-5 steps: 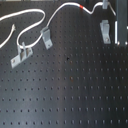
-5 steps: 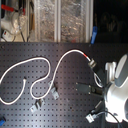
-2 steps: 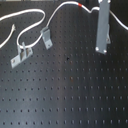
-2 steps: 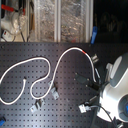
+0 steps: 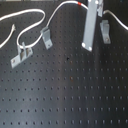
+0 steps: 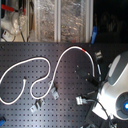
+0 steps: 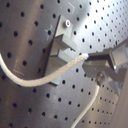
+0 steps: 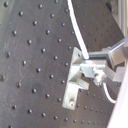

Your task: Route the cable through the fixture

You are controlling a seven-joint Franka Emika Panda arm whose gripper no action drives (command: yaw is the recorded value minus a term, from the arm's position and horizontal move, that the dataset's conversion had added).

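Fingers (image 7: 92,64) pinched on cable (image 7: 60,72), apparently held beside fixture (image 7: 61,46) fork for threading.

A laboratory bench; black perforated breadboard (image 5: 65,95) as worktop, metal clips (image 5: 46,38) bolted on. Behind, clear storage bins (image 6: 60,20) on shelving.

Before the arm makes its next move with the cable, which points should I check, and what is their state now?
1. Gripper grips the cable: ok, seen in the first wrist view.
2. Fixture close beside the gripper: ok.
3. Cable seated inside the fixture's fork: not ok, the fork looks empty.
4. Red-orange band clear of the gripper: ok, in the first exterior view.
5. Fixture fastened to the board: cannot tell.
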